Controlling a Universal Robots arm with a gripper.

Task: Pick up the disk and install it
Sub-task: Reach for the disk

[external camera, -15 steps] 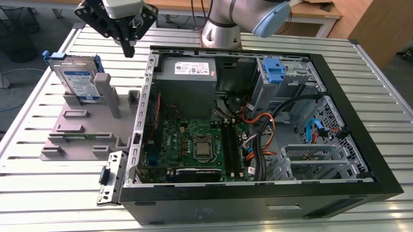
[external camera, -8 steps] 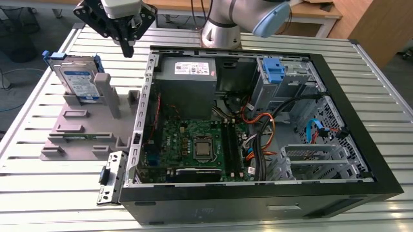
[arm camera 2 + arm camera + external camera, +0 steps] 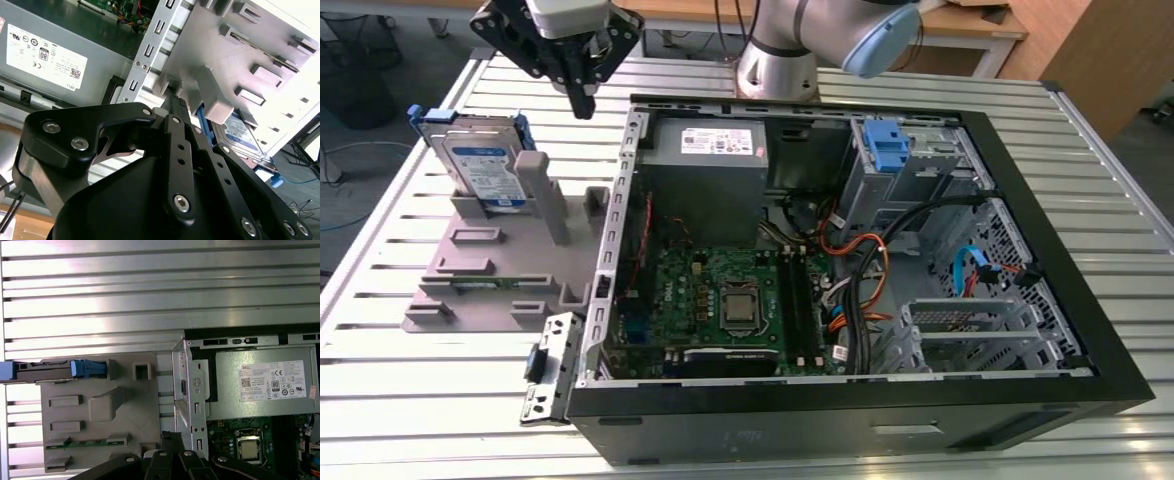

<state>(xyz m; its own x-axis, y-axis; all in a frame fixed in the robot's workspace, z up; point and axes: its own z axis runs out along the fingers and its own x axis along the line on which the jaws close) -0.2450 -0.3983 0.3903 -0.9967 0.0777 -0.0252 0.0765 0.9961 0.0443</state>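
Tool (image 3: 583,105) aloft, disk (image 3: 483,165) upright — case (image 3: 787,430) beside

disk (image 3: 478,165) upright in holder (image 3: 480,270) | holder: the exterior view's left of case (image 3: 854,410) | both on table (image 3: 400,400)

Open black case (image 3: 854,425) lay on a slatted metal table (image 3: 427,400), grey power supply (image 3: 707,150) mounted beside green motherboard (image 3: 700,285) with bare CPU (image 3: 739,309), blue bracket (image 3: 887,150) in drive cage, orange cables (image 3: 857,250) alongside, grey fixture (image 3: 480,270) stood at the exterior view's left.
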